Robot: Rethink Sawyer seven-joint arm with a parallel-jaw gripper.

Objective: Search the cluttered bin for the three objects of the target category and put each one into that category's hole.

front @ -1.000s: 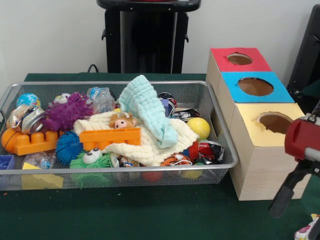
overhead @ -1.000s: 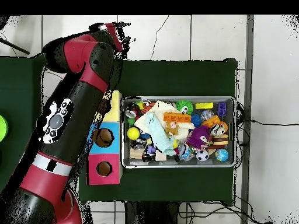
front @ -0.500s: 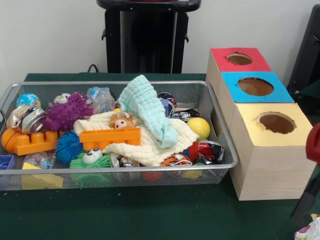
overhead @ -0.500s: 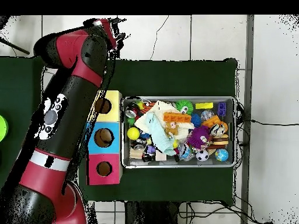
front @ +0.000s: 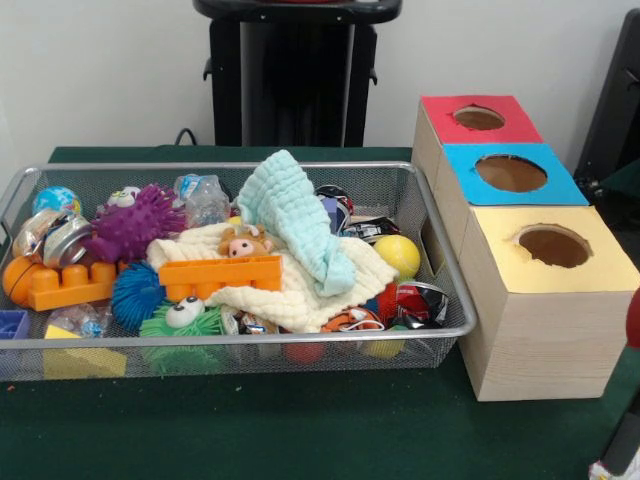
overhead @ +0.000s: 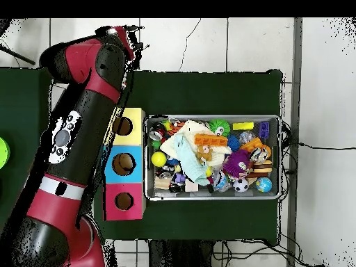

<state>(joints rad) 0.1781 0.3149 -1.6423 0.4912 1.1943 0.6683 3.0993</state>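
A wire bin (front: 220, 341) (overhead: 279, 156) holds a jumble of toys: a yellow ball (front: 398, 254) (overhead: 159, 158), a mint cloth (front: 295, 215) (overhead: 182, 149), an orange block (front: 220, 277), a purple spiky ball (front: 135, 225) (overhead: 237, 164) and a globe ball (front: 55, 198) (overhead: 263, 184). Beside the bin stand a red box (front: 440, 108) (overhead: 111, 203), a blue box (front: 465, 162) (overhead: 111, 174) and a yellow box (front: 495, 240) (overhead: 133, 117), each with a round hole on top. My gripper (overhead: 127, 33) is past the yellow box, off the green mat and well away from the bin. Its state does not show.
Only a dark sliver of the arm (front: 628, 430) shows at the front view's right edge, with a patterned scrap (front: 606, 470) below it. In the overhead view the red arm (overhead: 76, 139) lies alongside the boxes. A green object (overhead: 3, 151) sits at the left edge.
The arm has swung away from the yellow box. In the front view it has slid out past the right edge; in the overhead view it has shifted left.
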